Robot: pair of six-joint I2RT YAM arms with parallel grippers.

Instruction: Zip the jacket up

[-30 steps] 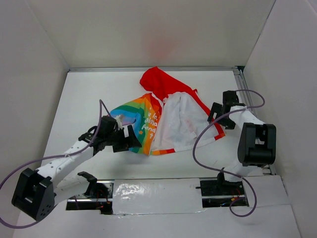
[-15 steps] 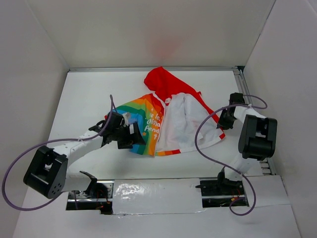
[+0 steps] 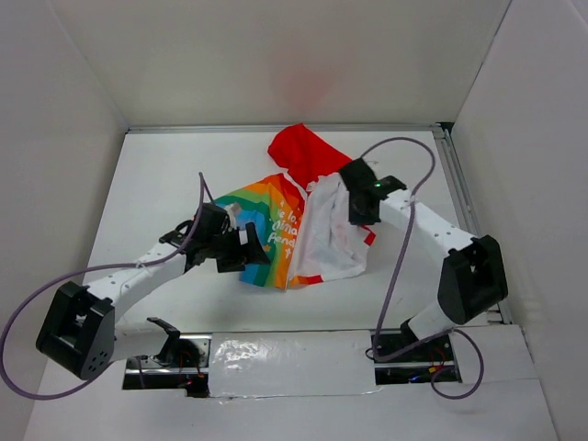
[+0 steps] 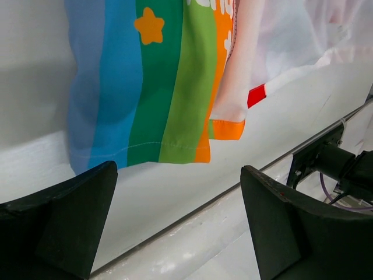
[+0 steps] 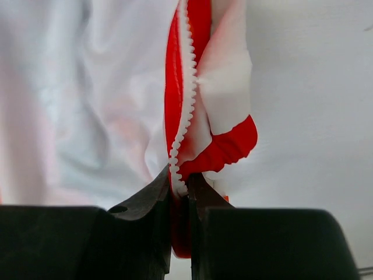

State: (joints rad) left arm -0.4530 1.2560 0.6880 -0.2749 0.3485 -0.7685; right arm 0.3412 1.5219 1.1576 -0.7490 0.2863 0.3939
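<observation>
Right end effector (image 5: 180, 195) clamped on the jacket (image 3: 268, 225) zipper edge; left end effector (image 4: 178, 201) apart near the rainbow hem.

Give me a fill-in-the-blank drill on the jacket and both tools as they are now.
1. The right tool is shut on the jacket's white ____ teeth.
2. The left tool stands ____, holding nothing.
3. The hood is plain ____.
Missing words: zipper; open; red.
</observation>
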